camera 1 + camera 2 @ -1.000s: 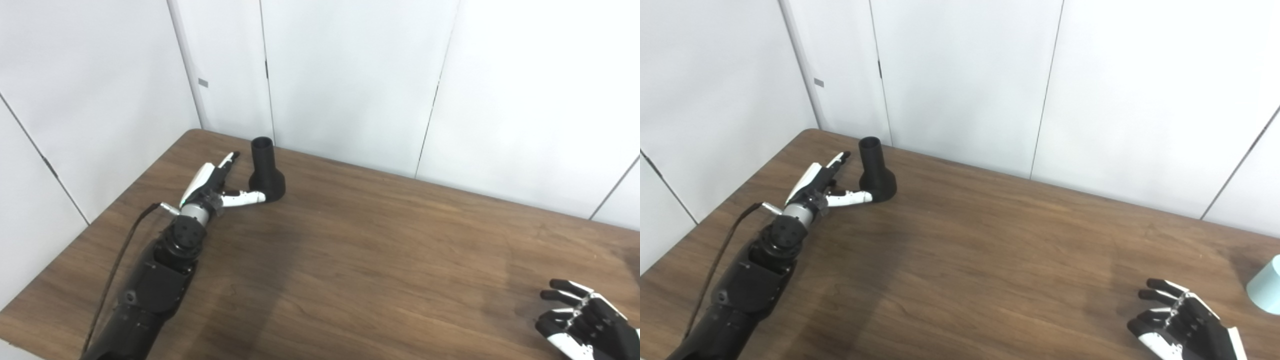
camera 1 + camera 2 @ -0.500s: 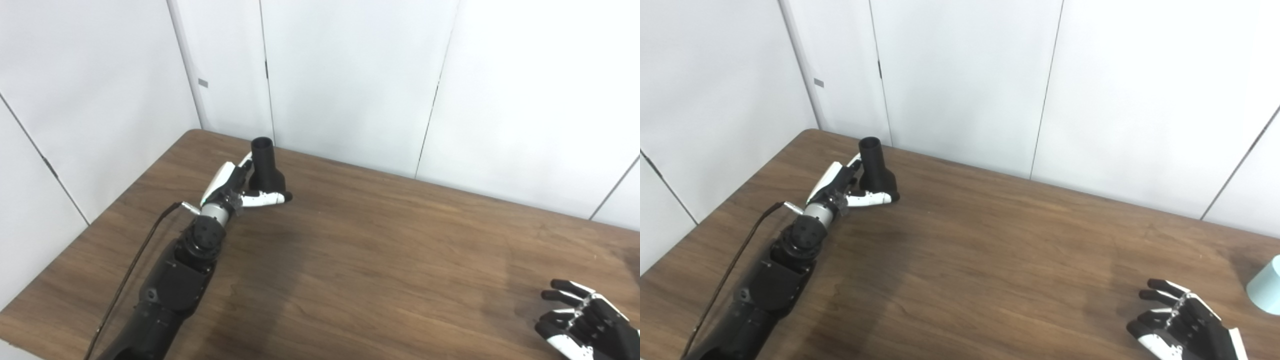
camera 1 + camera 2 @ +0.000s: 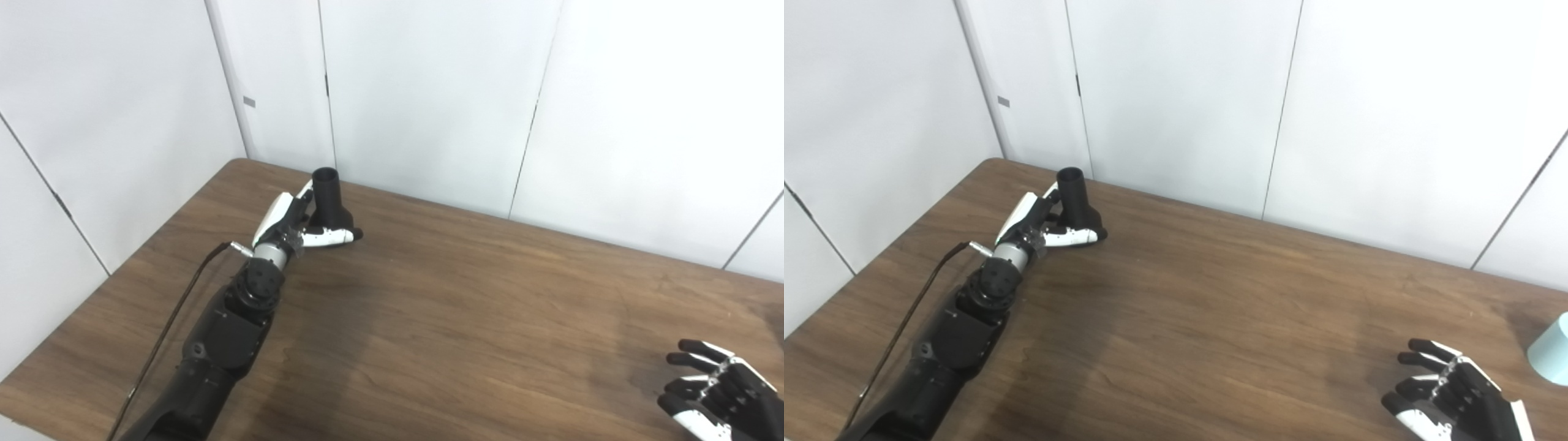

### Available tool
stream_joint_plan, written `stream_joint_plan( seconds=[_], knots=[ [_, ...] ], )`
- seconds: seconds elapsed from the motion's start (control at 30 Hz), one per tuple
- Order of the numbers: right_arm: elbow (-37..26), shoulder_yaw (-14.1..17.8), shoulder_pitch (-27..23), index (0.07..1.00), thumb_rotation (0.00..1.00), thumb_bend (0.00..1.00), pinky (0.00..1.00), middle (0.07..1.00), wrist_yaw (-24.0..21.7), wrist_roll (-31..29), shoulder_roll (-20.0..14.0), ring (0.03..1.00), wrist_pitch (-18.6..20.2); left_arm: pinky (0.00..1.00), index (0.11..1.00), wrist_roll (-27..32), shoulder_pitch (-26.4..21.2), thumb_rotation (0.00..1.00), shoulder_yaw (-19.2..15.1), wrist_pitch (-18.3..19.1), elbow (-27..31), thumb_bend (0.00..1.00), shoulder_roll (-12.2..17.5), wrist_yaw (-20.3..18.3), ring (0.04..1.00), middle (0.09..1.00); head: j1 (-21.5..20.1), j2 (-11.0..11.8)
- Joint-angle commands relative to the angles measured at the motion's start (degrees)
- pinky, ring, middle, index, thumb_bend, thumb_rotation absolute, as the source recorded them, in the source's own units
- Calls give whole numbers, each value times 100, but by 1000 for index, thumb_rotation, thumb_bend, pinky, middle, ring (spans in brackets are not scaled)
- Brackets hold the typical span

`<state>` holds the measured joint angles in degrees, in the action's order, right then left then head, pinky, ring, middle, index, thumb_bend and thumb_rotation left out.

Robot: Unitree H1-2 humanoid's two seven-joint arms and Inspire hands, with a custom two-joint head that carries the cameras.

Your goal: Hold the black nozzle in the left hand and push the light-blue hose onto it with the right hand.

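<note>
Fingers of the left hand (image 3: 293, 222) half-wrap the upright black nozzle (image 3: 329, 202), not visibly clamped; closing off-centre could tip it; right hand (image 3: 1454, 392) waits, fingers apart

A bare lab-like test space: plain white wall panels (image 3: 429, 92) around a brown wooden table (image 3: 459, 318).

You're looking at a dark wood-grain table (image 3: 1213, 318). The black nozzle (image 3: 1077, 201) stands upright near its far left corner. At the right edge sits the light-blue hose (image 3: 1552, 358), well apart.
</note>
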<state>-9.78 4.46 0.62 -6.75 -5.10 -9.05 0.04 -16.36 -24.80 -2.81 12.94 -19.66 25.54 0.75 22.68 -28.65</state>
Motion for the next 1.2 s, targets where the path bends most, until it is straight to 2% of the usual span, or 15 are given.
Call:
stream_joint_plan(
  seconds=[0.0, 0.07, 0.2, 0.27, 0.3, 0.33, 0.43, 0.47, 0.5, 0.53, 0.73, 0.8, 0.87, 1.0, 1.17],
  knots=[
    [-234, 43, -61, 650, 209, 690, 400, 622, 47, -20, -22, 470, -66, 819, 1000, -56, -141, 350, 37, 8, -109, 1000, 37, 73, 957, 996, -5, 0],
    [-261, 43, -48, 652, 212, 690, 403, 621, 43, -43, -16, 471, -21, 800, 1000, -75, -167, 344, 37, -10, -225, 1000, 13, 179, 945, 990, -2, -10],
    [-337, 42, -24, 654, 169, 659, 404, 630, 39, -81, -6, 472, 70, 731, 971, -20, -246, 290, -44, -407, -661, 962, -107, 591, 882, 936, 5, -18],
    [-381, 40, -10, 660, 148, 642, 404, 637, 41, -68, -12, 475, 124, 698, 917, 96, -290, 233, -141, -595, -857, 930, -203, 747, 821, 861, 11, -37],
    [-408, 40, 2, 665, 167, 641, 391, 640, 41, -64, -15, 475, 147, 630, 836, 145, -300, 173, -178, -639, -913, 902, -239, 775, 733, 770, 10, -38],
    [-433, 40, 14, 665, 170, 642, 389, 641, 41, -64, -14, 475, 161, 620, 824, 170, -302, 167, -188, -655, -948, 898, -260, 777, 721, 758, 8, -44],
    [-523, 45, 55, 668, 184, 644, 389, 645, 41, -85, -11, 478, 233, 527, 661, 99, -264, 61, -45, -761, -1064, 853, -233, 657, 602, 627, -22, -88],
    [-554, 50, 68, 670, 185, 643, 386, 646, 42, -90, -13, 479, 262, 517, 637, 20, -241, 40, 69, -839, -1137, 841, -199, 602, 584, 605, -24, -98],
    [-577, 53, 78, 672, 186, 640, 380, 647, 44, -85, -18, 475, 277, 491, 551, -96, -224, 47, 202, -919, -1238, 652, -168, 594, 544, 564, -26, -110],
    [-581, 56, 82, 674, 182, 631, 381, 642, 48, -62, -26, 478, 272, 454, 501, -240, -220, 12, 347, -971, -1364, 558, -144, 628, 499, 515, -26, -110],
    [-665, 86, 118, 669, 147, 613, 379, 641, 51, -74, -38, 478, 355, 369, 494, -743, -165, 0, 934, -1135, -1802, 525, -85, 938, 416, 447, -5, -171],
    [-677, 82, 119, 667, 151, 617, 378, 638, 49, -51, -43, 479, 362, 393, 484, -833, -139, 0, 1074, -1226, -1925, 523, -72, 1038, 445, 483, -5, -171],
    [-681, 81, 119, 666, 143, 616, 378, 637, 41, -57, -44, 479, 359, 404, 477, -846, -113, 0, 1146, -1283, -1999, 522, -65, 1079, 456, 502, -5, -171],
    [-762, 70, 104, 668, 126, 606, 390, 633, 60, -18, -35, 480, 480, 385, 485, -863, -24, 0, 1227, -1379, -2014, 524, -38, 1124, 437, 482, -15, -198],
    [-767, 55, 80, 666, 123, 600, 377, 643, 48, -46, -12, 473, 480, 396, 487, -902, 77, 0, 1347, -1371, -1910, 524, 11, 1048, 443, 480, -37, -230]
  ],
)
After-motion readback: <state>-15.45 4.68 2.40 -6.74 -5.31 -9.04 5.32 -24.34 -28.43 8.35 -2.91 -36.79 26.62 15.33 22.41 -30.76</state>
